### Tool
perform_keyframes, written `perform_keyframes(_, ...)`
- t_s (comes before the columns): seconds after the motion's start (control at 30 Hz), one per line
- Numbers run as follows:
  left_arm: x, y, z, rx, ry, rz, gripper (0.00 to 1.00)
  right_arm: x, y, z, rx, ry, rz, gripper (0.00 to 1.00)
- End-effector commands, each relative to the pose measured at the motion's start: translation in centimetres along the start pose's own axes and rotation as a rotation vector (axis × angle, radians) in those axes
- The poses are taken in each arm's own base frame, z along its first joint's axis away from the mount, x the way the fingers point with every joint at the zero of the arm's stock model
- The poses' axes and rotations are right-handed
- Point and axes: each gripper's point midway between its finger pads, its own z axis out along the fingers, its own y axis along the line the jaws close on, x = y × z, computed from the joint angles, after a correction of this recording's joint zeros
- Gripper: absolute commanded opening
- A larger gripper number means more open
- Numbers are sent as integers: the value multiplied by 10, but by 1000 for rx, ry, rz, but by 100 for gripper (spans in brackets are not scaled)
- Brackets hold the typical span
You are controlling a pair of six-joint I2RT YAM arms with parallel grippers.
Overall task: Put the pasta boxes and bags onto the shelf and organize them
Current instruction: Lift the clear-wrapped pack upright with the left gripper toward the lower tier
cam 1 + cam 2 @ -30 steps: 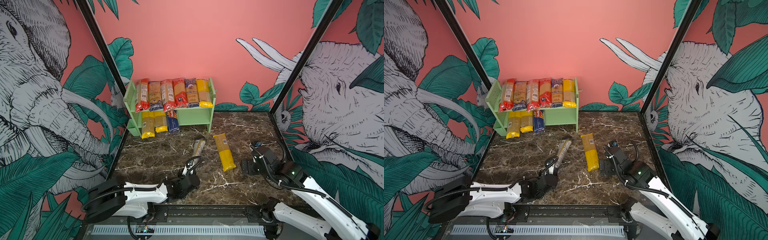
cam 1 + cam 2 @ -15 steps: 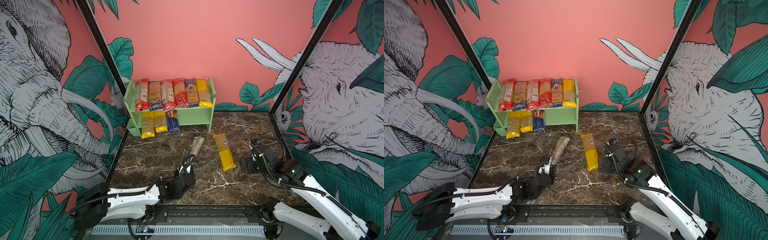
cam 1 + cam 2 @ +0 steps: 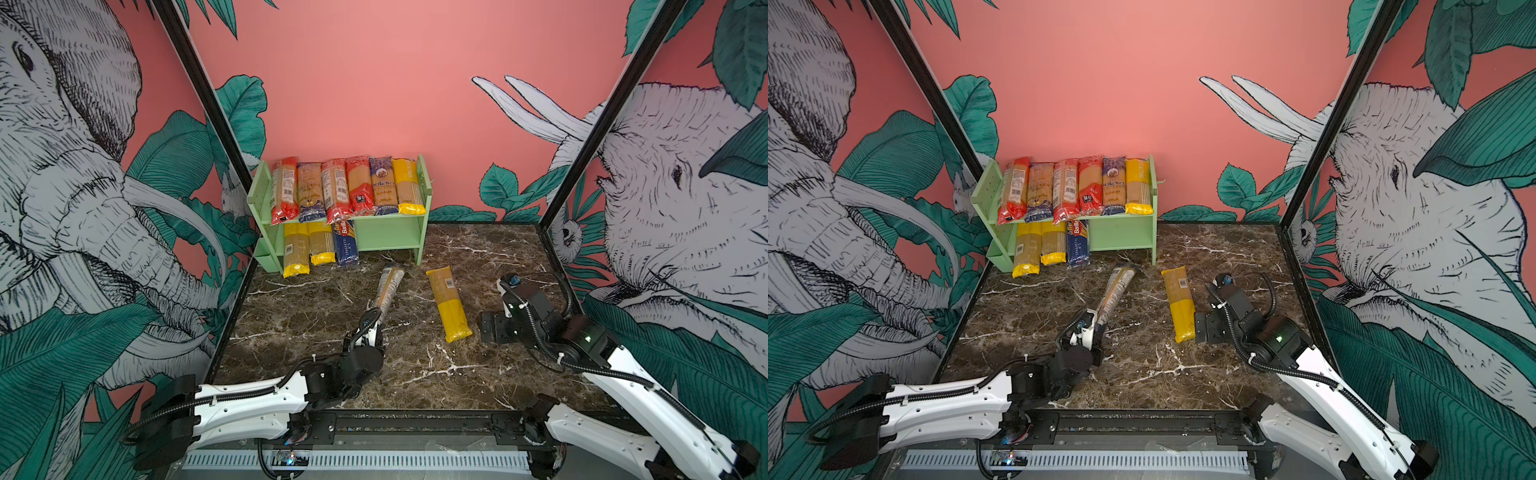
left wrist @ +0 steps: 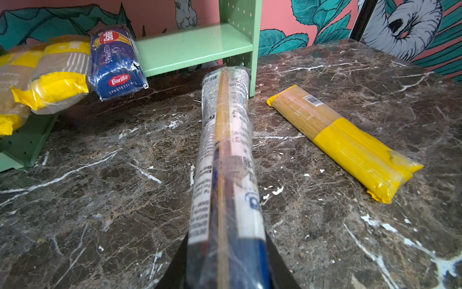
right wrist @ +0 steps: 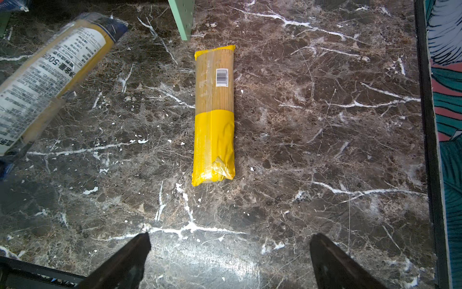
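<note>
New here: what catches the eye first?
A pale mint-green two-tier shelf at the back, its top lined with six red, blue and yellow spaghetti packs. In front, the left hand grips a clear blue-ended spaghetti pack; a yellow-ended pack lies on the brown marble table.

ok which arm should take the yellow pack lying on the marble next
Probably the right. The right gripper is open and empty, close beside the yellow-ended spaghetti pack. The left gripper is busy, shut on the blue-ended spaghetti pack.
</note>
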Motion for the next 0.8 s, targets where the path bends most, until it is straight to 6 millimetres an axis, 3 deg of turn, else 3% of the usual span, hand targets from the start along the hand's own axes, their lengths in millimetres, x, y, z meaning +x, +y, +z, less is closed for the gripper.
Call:
perform_keyframes(0.0, -52, 10, -8, -55, -160, -111, 0, -8, 1, -7, -3, -22, -6, 99)
perform_keyframes(0.57, -86, 13, -11, -97, -252, -46, 0, -20, 8, -3, 4, -16, -31, 99)
perform_keyframes(0.77, -97, 24, 0, -122, -269, -67, 0, -27, 10, -4, 13, -20, -42, 99)
